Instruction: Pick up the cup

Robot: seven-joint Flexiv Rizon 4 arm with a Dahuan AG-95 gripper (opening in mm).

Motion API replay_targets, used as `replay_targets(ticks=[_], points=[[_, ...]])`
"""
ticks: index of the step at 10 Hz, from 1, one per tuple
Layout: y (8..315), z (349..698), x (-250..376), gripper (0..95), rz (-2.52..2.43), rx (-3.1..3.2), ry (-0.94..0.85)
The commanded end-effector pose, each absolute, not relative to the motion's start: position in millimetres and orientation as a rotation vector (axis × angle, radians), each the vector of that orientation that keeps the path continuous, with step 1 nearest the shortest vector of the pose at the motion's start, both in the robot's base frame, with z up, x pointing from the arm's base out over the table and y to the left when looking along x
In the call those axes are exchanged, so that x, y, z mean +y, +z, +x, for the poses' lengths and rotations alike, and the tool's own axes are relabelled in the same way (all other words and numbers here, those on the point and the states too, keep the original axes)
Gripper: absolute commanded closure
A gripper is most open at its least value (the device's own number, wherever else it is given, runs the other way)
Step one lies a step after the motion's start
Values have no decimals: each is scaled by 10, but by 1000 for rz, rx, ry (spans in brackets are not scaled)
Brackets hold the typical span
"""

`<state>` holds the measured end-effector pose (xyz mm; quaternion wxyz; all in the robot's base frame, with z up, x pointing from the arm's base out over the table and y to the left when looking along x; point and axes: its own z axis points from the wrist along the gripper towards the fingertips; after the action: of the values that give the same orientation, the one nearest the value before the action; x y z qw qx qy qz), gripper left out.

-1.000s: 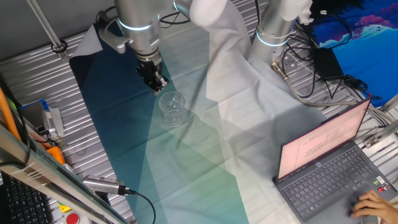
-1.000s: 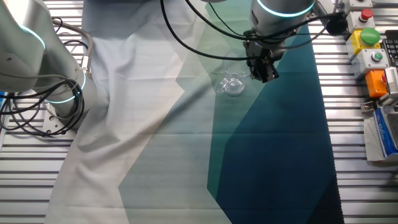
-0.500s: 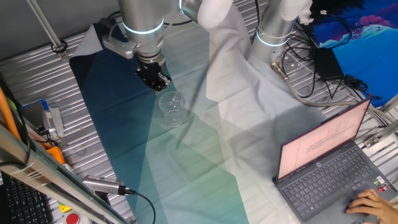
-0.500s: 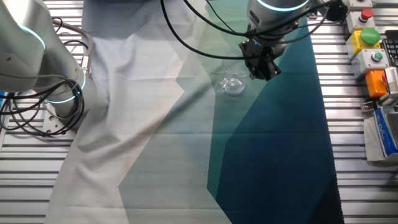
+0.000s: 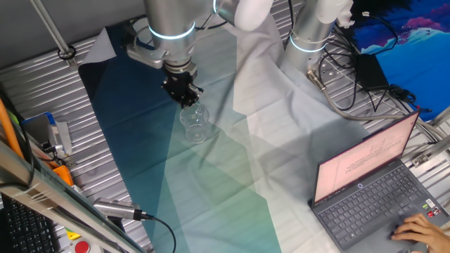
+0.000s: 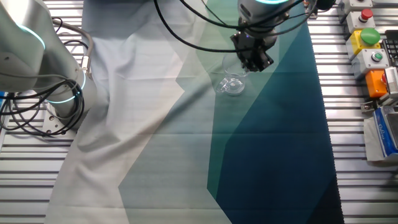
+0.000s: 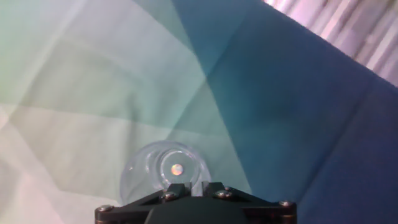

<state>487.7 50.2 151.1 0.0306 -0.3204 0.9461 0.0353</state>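
From one fixed view, the gripper [image 5: 184, 93] hangs just above the cup [image 5: 195, 123], which stands upright on the teal cloth [image 5: 133, 126]; this looks like the final approach. A laptop [image 5: 373, 186] sits well away from the cup.

In the other fixed view, the gripper [image 6: 251, 57] hovers beside the cup's [image 6: 232, 83] rim; I cannot tell how far its jaws are spread.

The hand view shows the cup [image 7: 166, 172] almost directly below. Next comes opening the jaws, centring, descending, then closing. Nothing blocks the way.
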Motion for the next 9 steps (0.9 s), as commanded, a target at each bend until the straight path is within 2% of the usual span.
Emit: replay_targets(ticks=[1,9], points=[[1498,4870,527,0,-1025,2898,120],[1351,4739,721,0,-1028,2887,91]])
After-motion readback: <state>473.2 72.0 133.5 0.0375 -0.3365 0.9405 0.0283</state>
